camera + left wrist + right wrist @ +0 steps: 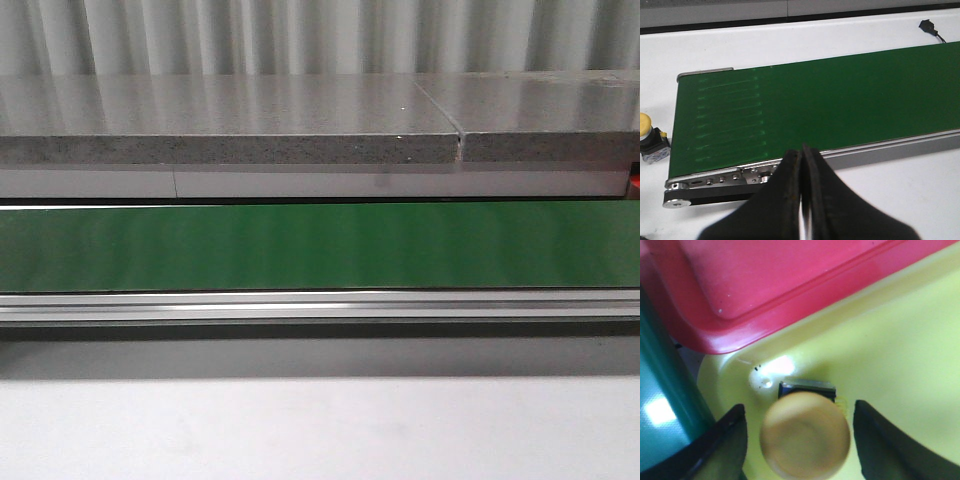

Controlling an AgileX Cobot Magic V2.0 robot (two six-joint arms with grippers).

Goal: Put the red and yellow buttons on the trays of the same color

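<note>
Yellow button (805, 435) with a dark square base, seen from above, resting in a corner of the yellow tray (900, 355). Red tray (780, 285) overlaps the yellow tray's rim. A second yellow button (649, 136), upright on the white table, lies just beside the green belt's end.

Front view is aimed level and forward across the green belt (320, 245). That belt (815, 105) is shared with the left wrist view — looked down on, just beyond the pincer. Right wrist view is held close over the yellow tray (900, 355).
</note>
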